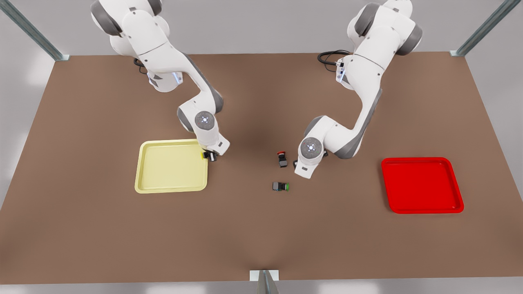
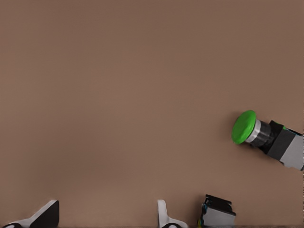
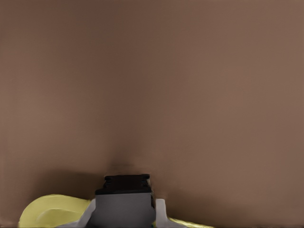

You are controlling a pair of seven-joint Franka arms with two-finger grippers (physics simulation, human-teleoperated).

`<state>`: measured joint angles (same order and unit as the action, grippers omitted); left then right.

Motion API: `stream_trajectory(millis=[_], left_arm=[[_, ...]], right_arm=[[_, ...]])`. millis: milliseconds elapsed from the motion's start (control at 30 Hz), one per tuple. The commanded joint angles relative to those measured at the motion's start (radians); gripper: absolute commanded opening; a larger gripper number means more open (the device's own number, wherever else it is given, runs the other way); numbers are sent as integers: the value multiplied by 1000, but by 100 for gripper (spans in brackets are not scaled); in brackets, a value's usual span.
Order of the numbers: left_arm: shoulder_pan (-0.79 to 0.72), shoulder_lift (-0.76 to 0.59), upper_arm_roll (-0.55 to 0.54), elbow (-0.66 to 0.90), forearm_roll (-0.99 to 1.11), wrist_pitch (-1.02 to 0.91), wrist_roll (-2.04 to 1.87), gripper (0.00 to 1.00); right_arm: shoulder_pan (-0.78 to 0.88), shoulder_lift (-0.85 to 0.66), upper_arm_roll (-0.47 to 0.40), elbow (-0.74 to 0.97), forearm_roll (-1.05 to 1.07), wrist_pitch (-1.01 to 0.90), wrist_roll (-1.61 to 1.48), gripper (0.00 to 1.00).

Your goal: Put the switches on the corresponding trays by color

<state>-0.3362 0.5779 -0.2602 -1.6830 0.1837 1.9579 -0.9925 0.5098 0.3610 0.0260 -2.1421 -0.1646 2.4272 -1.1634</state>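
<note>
Right gripper (image 1: 210, 155) clamps the yellow switch (image 1: 203, 154) right at the yellow tray (image 1: 171, 188) rim. Left gripper (image 1: 295, 164), fingers spread, sits beside the red switch (image 1: 282, 159) — green switch (image 1: 280, 186) nearby. Red tray (image 1: 423, 208) stands well apart across bare table (image 1: 102, 228). Three switches, two trays.

The yellow switch (image 1: 207, 155) is seen at the pale yellow tray (image 1: 143, 179)'s edge. The red switch (image 1: 282, 159) and green switch (image 1: 280, 186) are found mid-table, with the red tray (image 1: 457, 196) well apart
</note>
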Motion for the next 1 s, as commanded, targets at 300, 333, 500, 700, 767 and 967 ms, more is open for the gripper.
stream_trajectory(millis=[300, 333, 500, 700, 767, 967], left_arm=[[-46, 37, -57, 0, -83, 220, 229, 100], [-50, 43, -56, 0, -50, 220, 229, 100], [-66, 76, -50, -9, -55, 259, 113, 100], [-102, 97, -37, -7, -53, 285, 17, 100], [-130, 96, -10, -12, -52, 257, 6, 100], [-133, 96, -2, -32, 17, 311, 41, 100]], right_arm=[[-25, 41, -144, 18, 4, 59, -164, 100], [-25, 38, -144, 18, 4, 58, -164, 100], [-25, -161, -143, 60, 13, -204, -98, 100], [-86, -206, -127, 637, 2, -855, 1120, 100], [-145, -321, -101, 623, 7, -889, 1117, 100], [-136, -235, -101, 666, 11, -919, 1156, 100]])
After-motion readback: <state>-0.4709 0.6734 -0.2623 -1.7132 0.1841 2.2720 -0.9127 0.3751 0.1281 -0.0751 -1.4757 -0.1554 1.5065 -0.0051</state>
